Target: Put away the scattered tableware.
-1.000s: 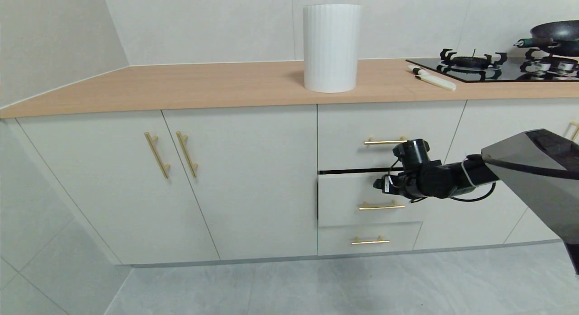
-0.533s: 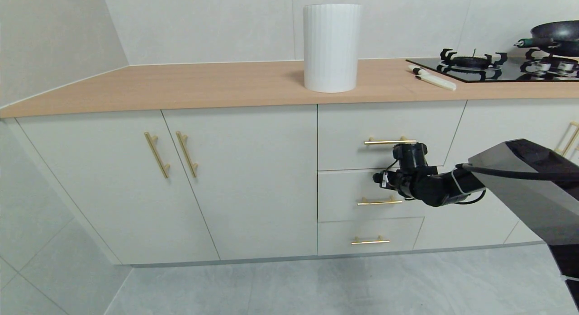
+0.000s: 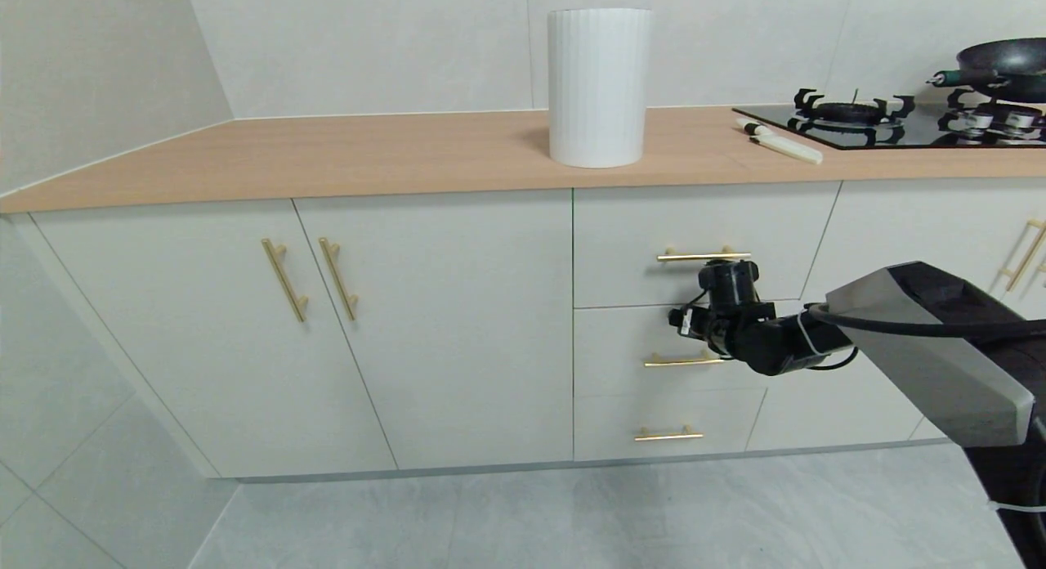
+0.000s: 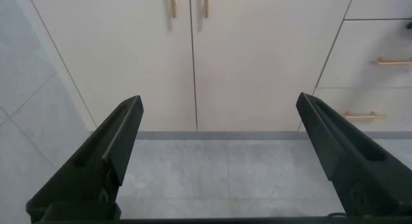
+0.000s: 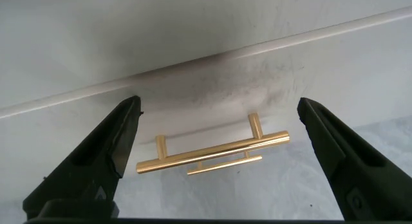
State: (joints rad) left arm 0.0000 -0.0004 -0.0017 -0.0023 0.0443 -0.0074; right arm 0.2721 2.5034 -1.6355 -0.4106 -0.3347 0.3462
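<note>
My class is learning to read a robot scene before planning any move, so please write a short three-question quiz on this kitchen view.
1. True or false: the right claw is shut on the gold bar handle of the middle cream drawer.
2. Which stands on the light wooden countertop, left of the black gas stove? A) a tall white ribbed cylinder; B) a red kettle; C) a stack of blue plates.
3. How many drawers are in the drawer column by the right claw?

Key: 1 false, the claw is open with the handle ahead of it; 2 A; 3 three.
</note>
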